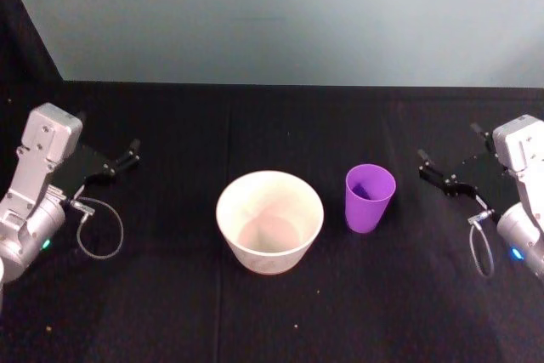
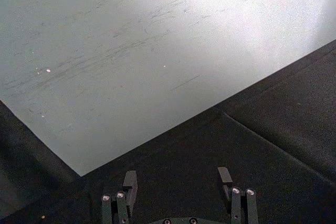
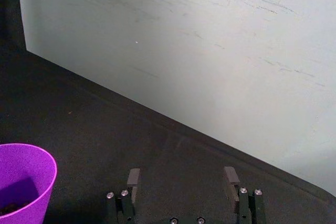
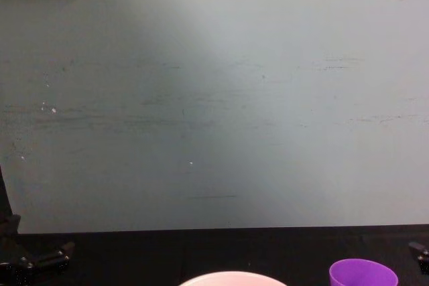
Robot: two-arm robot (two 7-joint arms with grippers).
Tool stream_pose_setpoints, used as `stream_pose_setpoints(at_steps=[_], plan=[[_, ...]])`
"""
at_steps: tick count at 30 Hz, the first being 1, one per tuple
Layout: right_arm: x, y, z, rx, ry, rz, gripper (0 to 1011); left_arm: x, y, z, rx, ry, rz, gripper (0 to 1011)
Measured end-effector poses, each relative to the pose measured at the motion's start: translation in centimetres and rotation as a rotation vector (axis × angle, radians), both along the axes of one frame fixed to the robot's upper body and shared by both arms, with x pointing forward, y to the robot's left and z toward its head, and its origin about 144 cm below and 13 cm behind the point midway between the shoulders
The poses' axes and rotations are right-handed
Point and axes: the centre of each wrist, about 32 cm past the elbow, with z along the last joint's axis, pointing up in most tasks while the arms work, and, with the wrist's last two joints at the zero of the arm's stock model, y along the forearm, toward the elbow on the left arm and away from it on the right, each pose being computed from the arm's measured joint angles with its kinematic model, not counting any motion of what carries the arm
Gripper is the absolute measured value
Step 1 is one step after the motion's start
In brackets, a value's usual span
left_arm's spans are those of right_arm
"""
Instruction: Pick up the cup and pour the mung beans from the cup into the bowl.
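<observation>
Two items on black table [image 1: 170, 312]. Bowl [image 1: 269, 220]: centre, upright. Cup [image 1: 370, 197]: upright, just right of the bowl, not touching it, with dark beans [image 3: 9, 207] at its bottom. Left gripper [image 2: 177, 174]: over the table's left side, fingers spread wide, holding nothing. Right gripper [image 3: 181, 172]: right of the cup, apart from it, fingers likewise wide, empty.

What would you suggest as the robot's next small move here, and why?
Probably the right claw should ease toward the cup and straddle its side. That claw is open, empty and apart from the cup, which stands upright just right of the bowl. The left claw sits open at the far left, beyond the bowl.
</observation>
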Motion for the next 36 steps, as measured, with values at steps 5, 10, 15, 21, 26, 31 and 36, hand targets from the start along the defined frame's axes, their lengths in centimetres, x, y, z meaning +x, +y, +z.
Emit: stream_pose_setpoints(at_steps=[5, 10, 15, 21, 26, 31, 36], plan=[[0.00, 0.00, 0.00, 0.000, 0.000, 0.000, 1002, 0.00, 0.00, 0.00, 0.000, 0.000, 0.000, 1000], [0.00, 0.00, 0.00, 0.000, 0.000, 0.000, 1002, 0.00, 0.00, 0.00, 0.000, 0.000, 0.000, 1000], [0.00, 0.00, 0.00, 0.000, 0.000, 0.000, 1002, 0.00, 0.00, 0.00, 0.000, 0.000, 0.000, 1000], [0.00, 0.00, 0.00, 0.000, 0.000, 0.000, 1002, 0.00, 0.00, 0.00, 0.000, 0.000, 0.000, 1000], [0.00, 0.00, 0.00, 0.000, 0.000, 0.000, 1002, 0.00, 0.00, 0.00, 0.000, 0.000, 0.000, 1000], [0.00, 0.00, 0.00, 0.000, 0.000, 0.000, 1002, 0.00, 0.00, 0.00, 0.000, 0.000, 0.000, 1000], [0.00, 0.00, 0.00, 0.000, 0.000, 0.000, 1002, 0.00, 0.00, 0.00, 0.000, 0.000, 0.000, 1000]])
